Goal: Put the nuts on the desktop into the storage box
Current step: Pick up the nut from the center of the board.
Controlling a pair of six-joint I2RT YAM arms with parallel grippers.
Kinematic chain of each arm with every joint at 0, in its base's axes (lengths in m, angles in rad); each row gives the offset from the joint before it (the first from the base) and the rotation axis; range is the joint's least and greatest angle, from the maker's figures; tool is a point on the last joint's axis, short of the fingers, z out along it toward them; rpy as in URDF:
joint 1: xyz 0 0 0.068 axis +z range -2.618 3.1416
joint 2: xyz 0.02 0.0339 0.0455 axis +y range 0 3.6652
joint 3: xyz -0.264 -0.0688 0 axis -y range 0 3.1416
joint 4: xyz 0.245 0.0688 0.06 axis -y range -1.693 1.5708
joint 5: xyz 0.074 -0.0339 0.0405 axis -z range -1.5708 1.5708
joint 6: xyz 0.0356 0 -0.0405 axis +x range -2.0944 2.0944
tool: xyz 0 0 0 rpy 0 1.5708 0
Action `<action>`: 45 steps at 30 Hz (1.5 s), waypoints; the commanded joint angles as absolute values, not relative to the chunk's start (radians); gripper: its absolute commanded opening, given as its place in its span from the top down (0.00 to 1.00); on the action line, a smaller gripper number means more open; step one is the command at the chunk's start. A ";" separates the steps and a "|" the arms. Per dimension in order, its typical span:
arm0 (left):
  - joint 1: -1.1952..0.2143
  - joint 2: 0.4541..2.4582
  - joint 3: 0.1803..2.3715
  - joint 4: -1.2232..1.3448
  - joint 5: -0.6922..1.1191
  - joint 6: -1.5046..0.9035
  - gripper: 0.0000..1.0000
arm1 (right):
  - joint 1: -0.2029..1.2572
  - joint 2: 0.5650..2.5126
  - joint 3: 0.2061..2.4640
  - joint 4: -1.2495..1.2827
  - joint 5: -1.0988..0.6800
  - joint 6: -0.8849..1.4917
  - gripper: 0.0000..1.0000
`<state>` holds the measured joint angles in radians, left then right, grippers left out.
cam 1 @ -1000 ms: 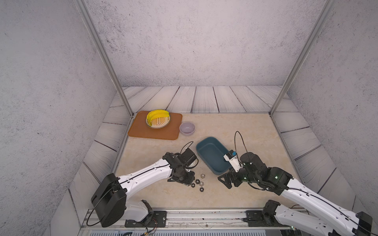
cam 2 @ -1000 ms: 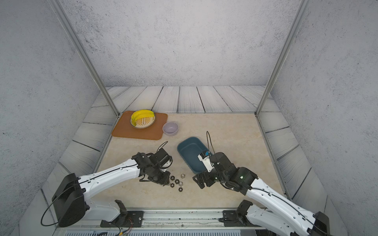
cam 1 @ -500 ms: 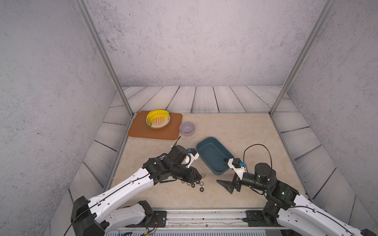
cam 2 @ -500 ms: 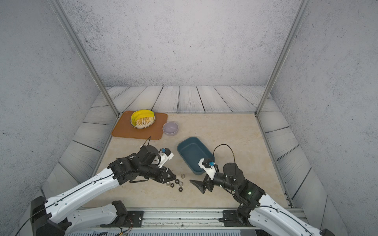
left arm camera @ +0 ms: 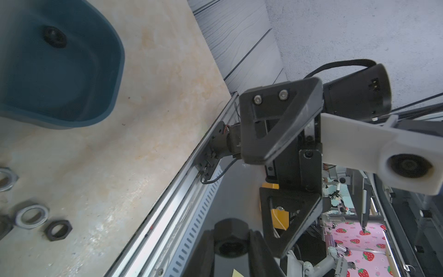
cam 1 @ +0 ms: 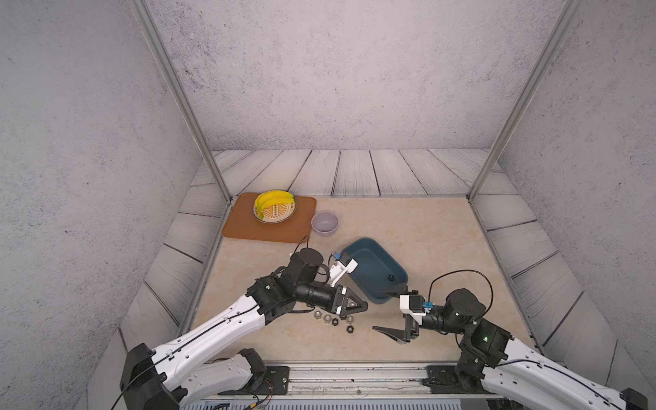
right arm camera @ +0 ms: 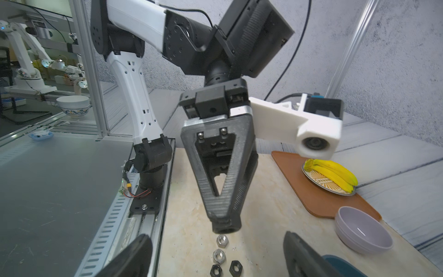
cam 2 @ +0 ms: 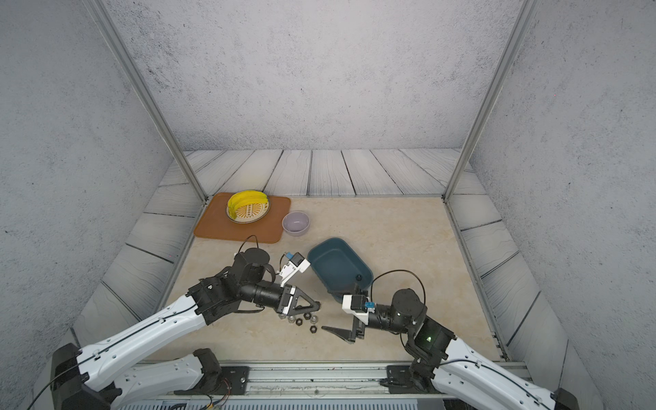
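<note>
L end effector (cam 1: pixel 362 305) came up off desk (cam 1: pixel 426 230) in the last sec, clamped on a black nut (left arm camera: pixel 230 237), tip nr box (cam 1: pixel 369 248). R end effector (cam 1: pixel 379 310) backed away from box, jaws wide, empty. One nut (cam 1: pixel 391 277) lay in box; other nuts (cam 1: pixel 335 321) on desk. Handover to R looked next.

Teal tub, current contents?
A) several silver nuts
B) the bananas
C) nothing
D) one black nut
D: a single black nut lies on the floor of the storage box near its corner, and the left wrist view shows it there too.
</note>
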<state>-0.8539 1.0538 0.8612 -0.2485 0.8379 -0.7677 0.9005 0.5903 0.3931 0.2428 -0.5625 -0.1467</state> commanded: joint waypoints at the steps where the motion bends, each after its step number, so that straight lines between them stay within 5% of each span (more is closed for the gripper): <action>1: -0.850 1.066 0.842 -0.121 0.917 -0.826 0.90 | 0.916 0.603 0.386 0.317 -0.612 -0.157 0.10; 12: -0.851 1.059 0.801 -0.013 0.947 -0.876 0.91 | 0.921 0.638 0.375 0.388 -0.523 -0.060 0.24; 25: -0.850 1.064 0.795 -0.010 0.950 -0.872 0.92 | 0.923 0.670 0.392 0.386 -0.544 -0.037 0.66; 35: -0.850 1.065 0.787 -0.003 0.947 -0.875 0.94 | 0.923 0.657 0.385 0.407 -0.532 -0.009 0.63; 40: -0.850 1.060 0.789 0.001 0.950 -0.879 0.94 | 0.923 0.661 0.388 0.394 -0.531 -0.010 0.80; 45: -0.851 1.060 0.787 0.000 0.951 -0.878 0.91 | 0.923 0.666 0.393 0.368 -0.515 -0.016 0.83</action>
